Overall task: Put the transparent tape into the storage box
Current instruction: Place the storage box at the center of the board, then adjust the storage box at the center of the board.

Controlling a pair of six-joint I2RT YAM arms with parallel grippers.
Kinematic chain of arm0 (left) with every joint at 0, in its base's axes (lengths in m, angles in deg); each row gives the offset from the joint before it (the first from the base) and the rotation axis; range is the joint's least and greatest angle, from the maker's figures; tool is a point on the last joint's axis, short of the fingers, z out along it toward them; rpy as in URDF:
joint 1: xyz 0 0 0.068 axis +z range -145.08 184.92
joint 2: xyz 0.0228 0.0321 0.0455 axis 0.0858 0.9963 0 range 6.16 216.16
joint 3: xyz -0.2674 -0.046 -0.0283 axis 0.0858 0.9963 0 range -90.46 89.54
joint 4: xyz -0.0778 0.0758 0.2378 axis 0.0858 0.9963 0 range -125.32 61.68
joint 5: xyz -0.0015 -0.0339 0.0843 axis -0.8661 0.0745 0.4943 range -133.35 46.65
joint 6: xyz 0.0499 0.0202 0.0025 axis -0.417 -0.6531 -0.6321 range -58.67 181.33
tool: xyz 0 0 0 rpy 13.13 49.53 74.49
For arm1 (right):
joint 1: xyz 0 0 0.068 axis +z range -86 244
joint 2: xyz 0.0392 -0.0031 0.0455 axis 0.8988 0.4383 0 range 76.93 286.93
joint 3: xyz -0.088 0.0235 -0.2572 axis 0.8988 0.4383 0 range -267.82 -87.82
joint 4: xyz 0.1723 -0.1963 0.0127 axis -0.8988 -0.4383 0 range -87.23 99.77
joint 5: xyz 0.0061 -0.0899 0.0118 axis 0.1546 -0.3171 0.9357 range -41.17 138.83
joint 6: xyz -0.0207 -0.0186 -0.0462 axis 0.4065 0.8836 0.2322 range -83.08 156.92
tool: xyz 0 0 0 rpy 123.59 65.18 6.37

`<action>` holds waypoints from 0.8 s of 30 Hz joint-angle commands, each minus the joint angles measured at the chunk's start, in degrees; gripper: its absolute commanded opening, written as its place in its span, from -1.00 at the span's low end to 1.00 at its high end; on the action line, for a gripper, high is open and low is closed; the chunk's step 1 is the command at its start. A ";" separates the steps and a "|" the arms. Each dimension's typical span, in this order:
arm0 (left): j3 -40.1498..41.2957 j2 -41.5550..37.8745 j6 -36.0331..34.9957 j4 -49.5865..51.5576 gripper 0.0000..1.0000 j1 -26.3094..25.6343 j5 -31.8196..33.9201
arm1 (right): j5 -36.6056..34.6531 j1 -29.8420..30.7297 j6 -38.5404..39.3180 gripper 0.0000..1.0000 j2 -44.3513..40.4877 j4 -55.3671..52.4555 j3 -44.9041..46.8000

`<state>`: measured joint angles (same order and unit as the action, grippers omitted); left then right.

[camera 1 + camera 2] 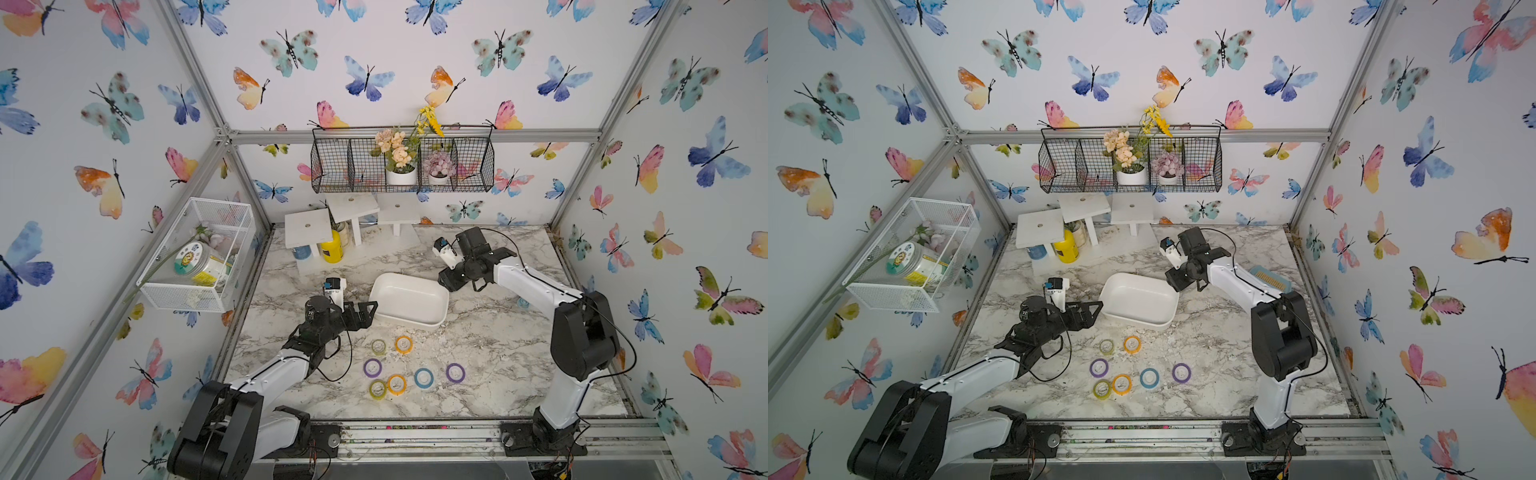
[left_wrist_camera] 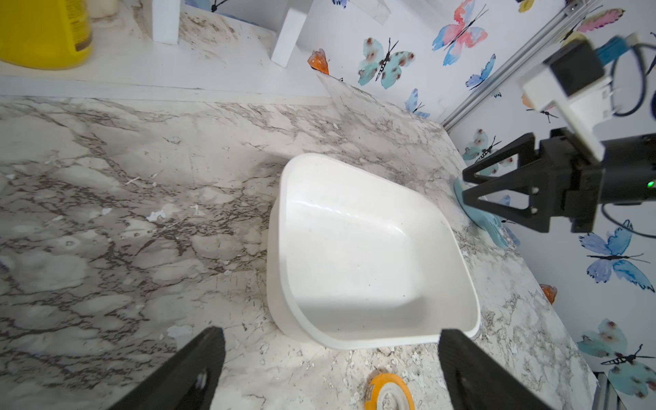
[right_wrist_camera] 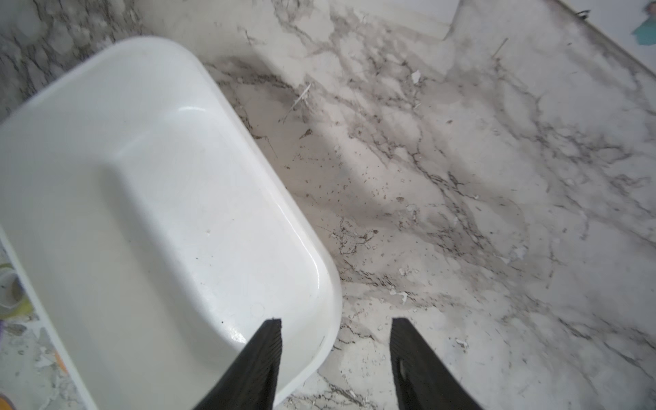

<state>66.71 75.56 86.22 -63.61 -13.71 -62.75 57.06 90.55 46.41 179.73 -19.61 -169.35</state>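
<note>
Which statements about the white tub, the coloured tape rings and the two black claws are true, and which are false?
1. The shallow white plastic storage box is empty. True.
2. The blue tape roll lies inside the box. False: it lies on the marble table, in front of the box.
3. The left gripper clamps the box's rim. False: its jaws are wide open and hold nothing.
4. The right gripper has its jaws apart at a corner of the box. True.
</note>
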 commanded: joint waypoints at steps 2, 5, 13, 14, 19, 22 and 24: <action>-1.99 2.70 -1.58 -0.64 0.97 -1.18 -1.76 | -5.21 -0.03 -14.63 0.09 -5.94 -0.24 5.01; -3.01 4.88 -1.84 -0.41 0.97 -1.71 -2.22 | -5.42 1.27 -19.32 0.09 -10.43 -0.30 9.72; -5.45 10.04 -2.49 0.21 0.97 -2.59 -4.27 | -4.78 11.23 -27.63 0.46 -21.81 4.95 22.37; -5.76 10.59 -2.67 0.24 0.97 -2.79 -4.53 | -5.14 12.61 -28.51 0.47 -22.27 4.72 22.99; -7.85 13.90 -3.29 1.01 0.97 -3.60 -6.15 | -5.52 18.53 -32.28 0.48 -22.65 3.95 24.40; -8.59 15.46 -3.09 0.98 0.97 -3.68 -6.70 | -6.02 22.69 -34.52 0.47 -22.65 6.11 25.74; -8.89 16.13 -3.09 0.79 0.98 -3.69 -7.16 | -6.35 24.89 -35.28 0.47 -22.23 7.43 26.14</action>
<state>58.78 90.56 84.19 -63.31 -17.12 -67.12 52.29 113.10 14.30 157.62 -14.54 -144.22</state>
